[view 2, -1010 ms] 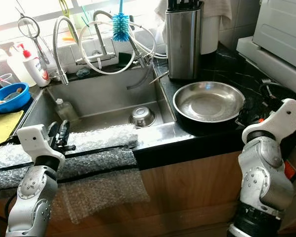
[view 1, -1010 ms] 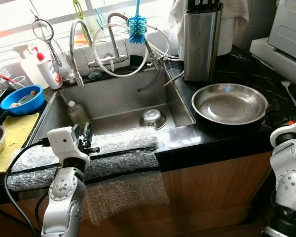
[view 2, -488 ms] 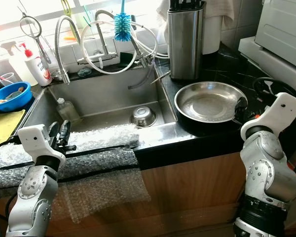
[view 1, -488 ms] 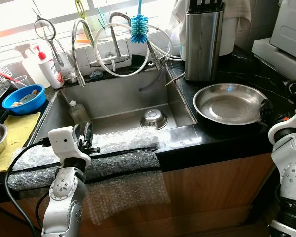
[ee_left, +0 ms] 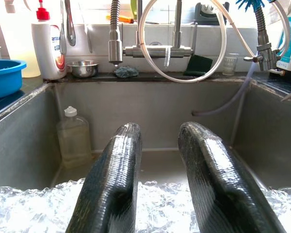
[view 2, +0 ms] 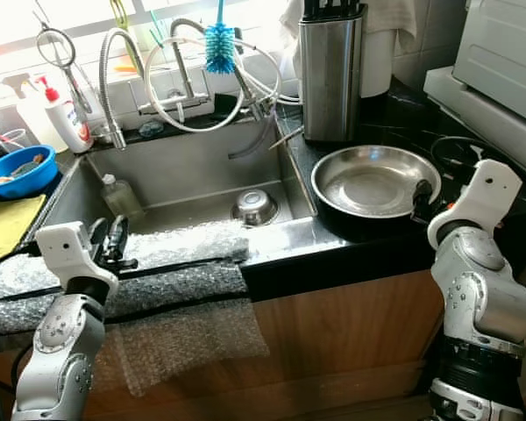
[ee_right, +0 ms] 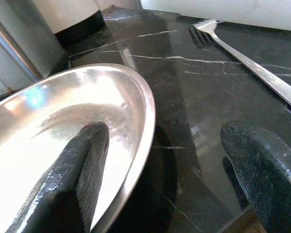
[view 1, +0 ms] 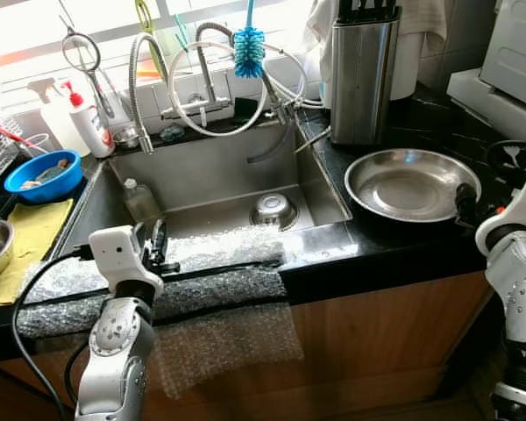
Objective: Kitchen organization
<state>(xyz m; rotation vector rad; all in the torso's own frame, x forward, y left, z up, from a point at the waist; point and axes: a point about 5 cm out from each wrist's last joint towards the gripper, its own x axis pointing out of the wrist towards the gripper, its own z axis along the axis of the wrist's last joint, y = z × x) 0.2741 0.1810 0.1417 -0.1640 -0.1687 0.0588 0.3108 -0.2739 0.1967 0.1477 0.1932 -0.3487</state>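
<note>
- Jaws of the right gripper [ee_right: 165, 184] stand wide apart, straddling the right rim of the steel pan [view 1: 411, 182]: one finger [ee_right: 80, 170] over the inside of the pan, the other outside over the black countertop [ee_right: 194, 97]. Contact with the rim can't be told.
- Left gripper [ee_left: 160, 179] has a narrow gap between its fingers, holding nothing, hovering over bubble wrap [view 1: 215, 254] on the sink's front edge.
- Pan: round, shallow, shiny metal, on marbled black stone right of the sink [view 1: 219, 180].
- Bubble wrap: clear, knobbly sheet, draped over the front edge and down the wooden cabinet front [view 1: 377, 351].
- Sink: brushed steel, rectangular; small steel bowl [view 1: 273, 209] upside down near the drain, clear plastic bottle [view 1: 138, 200] in the left corner.
- Metal fork [ee_right: 252, 63] lies flat on the countertop beyond the pan.
- Since a second ago the right gripper has moved in from beside the pan to its rim; left gripper unchanged.
- Blue bowl [view 1: 40, 174] and yellow cloth [view 1: 31, 237] sit left of the sink.
</note>
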